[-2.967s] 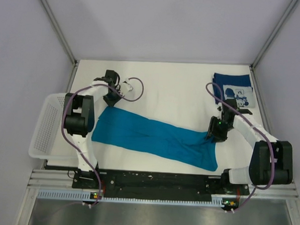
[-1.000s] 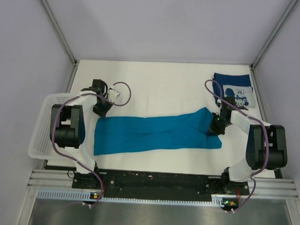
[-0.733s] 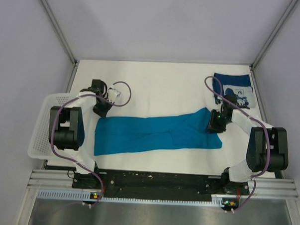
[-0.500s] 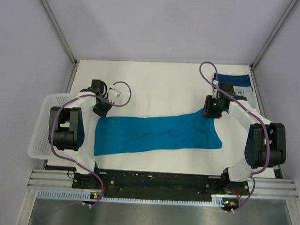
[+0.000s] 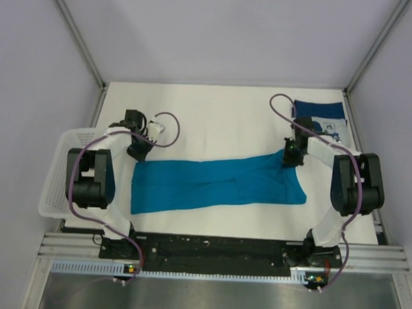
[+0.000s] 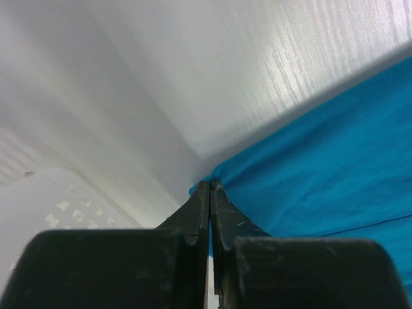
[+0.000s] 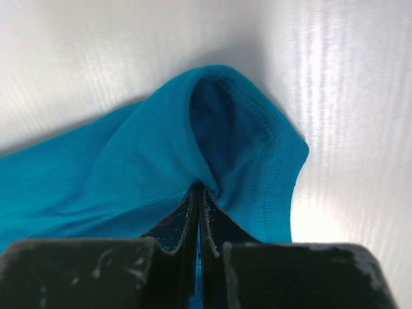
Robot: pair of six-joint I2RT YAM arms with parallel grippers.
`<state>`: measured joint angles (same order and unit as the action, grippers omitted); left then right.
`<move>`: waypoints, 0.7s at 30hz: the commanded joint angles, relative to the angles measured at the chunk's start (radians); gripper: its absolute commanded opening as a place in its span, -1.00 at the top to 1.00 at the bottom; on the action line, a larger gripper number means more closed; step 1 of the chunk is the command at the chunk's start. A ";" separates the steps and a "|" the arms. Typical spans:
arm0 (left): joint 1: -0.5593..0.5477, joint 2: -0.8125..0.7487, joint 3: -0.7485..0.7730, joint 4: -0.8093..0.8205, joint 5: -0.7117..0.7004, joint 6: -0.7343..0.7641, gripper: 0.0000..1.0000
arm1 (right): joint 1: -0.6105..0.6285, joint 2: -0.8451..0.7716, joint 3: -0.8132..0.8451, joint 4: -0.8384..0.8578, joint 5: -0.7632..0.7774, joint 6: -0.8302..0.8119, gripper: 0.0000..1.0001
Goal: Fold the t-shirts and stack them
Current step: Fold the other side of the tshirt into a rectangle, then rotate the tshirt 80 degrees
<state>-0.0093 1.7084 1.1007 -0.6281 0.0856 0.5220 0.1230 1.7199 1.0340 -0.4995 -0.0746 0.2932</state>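
The teal-blue t-shirt (image 5: 218, 186) lies as a long folded band across the table's middle. My left gripper (image 5: 139, 153) is shut on its far left corner (image 6: 212, 185), close to the table. My right gripper (image 5: 288, 157) is shut on its far right corner, where the cloth bunches into a raised fold (image 7: 225, 129) around the closed fingertips. The navy t-shirt (image 5: 324, 120) with a pale blue-white print lies folded at the far right of the table, just behind the right gripper.
A white mesh basket (image 5: 65, 179) hangs off the table's left edge, beside the left arm; its rim shows in the left wrist view (image 6: 64, 199). Purple cables loop over both wrists. Frame posts rise at the table's back corners.
The right gripper has carried the shirt's right corner away from me, toward the navy shirt, stretching the band's far edge. The left gripper has moved a short way left, holding its corner.
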 commanded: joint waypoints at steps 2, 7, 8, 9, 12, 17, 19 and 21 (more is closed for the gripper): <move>0.002 -0.046 -0.024 0.031 -0.035 -0.002 1.00 | -0.072 0.020 -0.008 0.006 0.079 -0.006 1.00; 0.003 -0.058 -0.035 0.030 -0.023 -0.007 1.00 | -0.092 0.032 0.014 0.001 0.079 -0.012 1.00; 0.003 -0.062 -0.039 0.025 -0.012 -0.005 1.00 | -0.092 0.030 0.017 -0.002 0.084 -0.014 1.00; 0.002 -0.070 -0.041 0.021 0.008 0.002 1.00 | -0.094 0.026 0.024 -0.004 0.078 -0.017 0.98; 0.003 -0.087 -0.045 -0.002 0.058 0.026 1.00 | -0.092 0.023 0.052 -0.013 0.032 -0.045 0.69; 0.003 -0.113 0.004 -0.067 0.107 0.039 0.42 | -0.091 -0.045 0.110 -0.056 -0.007 -0.092 0.48; 0.003 -0.124 0.031 -0.100 0.141 0.065 0.26 | -0.089 -0.066 0.135 -0.071 -0.037 -0.094 0.39; 0.003 -0.118 0.066 -0.137 0.152 0.084 0.17 | -0.088 -0.068 0.164 -0.085 -0.054 -0.091 0.28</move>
<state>-0.0093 1.6363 1.0847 -0.6933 0.1711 0.5602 0.0425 1.7210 1.1091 -0.5552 -0.0872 0.2283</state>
